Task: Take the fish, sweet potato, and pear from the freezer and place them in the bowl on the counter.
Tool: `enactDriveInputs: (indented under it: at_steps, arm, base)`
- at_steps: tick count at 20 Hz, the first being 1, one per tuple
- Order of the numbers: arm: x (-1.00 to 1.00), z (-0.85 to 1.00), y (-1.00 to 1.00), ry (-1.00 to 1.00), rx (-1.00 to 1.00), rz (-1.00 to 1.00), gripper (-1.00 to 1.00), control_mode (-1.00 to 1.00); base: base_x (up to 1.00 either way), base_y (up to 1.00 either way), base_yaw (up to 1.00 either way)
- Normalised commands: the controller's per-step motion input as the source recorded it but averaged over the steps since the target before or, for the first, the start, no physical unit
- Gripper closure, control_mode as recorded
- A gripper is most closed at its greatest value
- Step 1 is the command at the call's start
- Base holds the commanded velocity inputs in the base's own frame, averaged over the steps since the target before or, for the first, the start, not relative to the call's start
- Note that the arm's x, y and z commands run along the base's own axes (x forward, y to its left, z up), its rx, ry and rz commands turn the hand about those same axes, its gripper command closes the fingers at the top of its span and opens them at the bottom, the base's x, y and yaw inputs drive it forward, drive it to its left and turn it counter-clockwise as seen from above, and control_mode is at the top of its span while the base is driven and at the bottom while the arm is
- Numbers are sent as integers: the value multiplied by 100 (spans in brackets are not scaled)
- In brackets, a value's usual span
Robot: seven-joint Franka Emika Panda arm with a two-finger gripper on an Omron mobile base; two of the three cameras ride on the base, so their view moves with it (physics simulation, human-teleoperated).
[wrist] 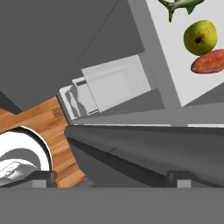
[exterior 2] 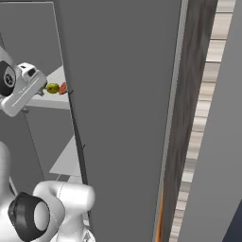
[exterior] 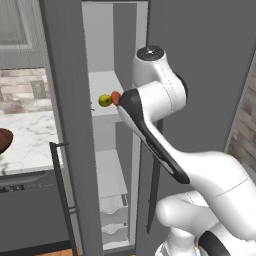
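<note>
Freezer (exterior: pixel 75 125): door open, white shelves exposed. Counter (exterior: pixel 30 140): left of freezer, bowl (exterior: pixel 4 140) at its edge, nothing seen in it. Shelf (wrist: pixel 175 65): pear (wrist: pixel 200 37), sweet potato (wrist: pixel 208 62) touching it, fish (wrist: pixel 178 5) just beside. Gripper (wrist: pixel 111 178): fingers spread wide, holding nothing, off to the side of the shelf. Step judged: first pick, approach. Next: swing toward shelf, centre over one item.
</note>
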Motion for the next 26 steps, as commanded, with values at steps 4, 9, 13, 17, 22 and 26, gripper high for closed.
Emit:
enactDriveInputs:
  at_steps: [4, 9, 13, 17, 22, 26]
  arm:
    - [34, 0, 13, 2, -5, 21, -100, -100]
    - [31, 0, 17, 3, -3, 21, -100, -100]
    - [39, 0, 45, 3, -5, 8, -100, -100]
    - [45, 0, 33, 1, -2, 0, -100, -100]
    - [50, 0, 5, 3, 0, 0, -100, -100]
    - [54, -1, 0, 5, 0, 0, -100, -100]
  base:
    - [0, 0, 0]
    - [0, 0, 0]
    - [0, 0, 0]
    - [0, 0, 0]
    - [0, 0, 0]
    - [0, 0, 0]
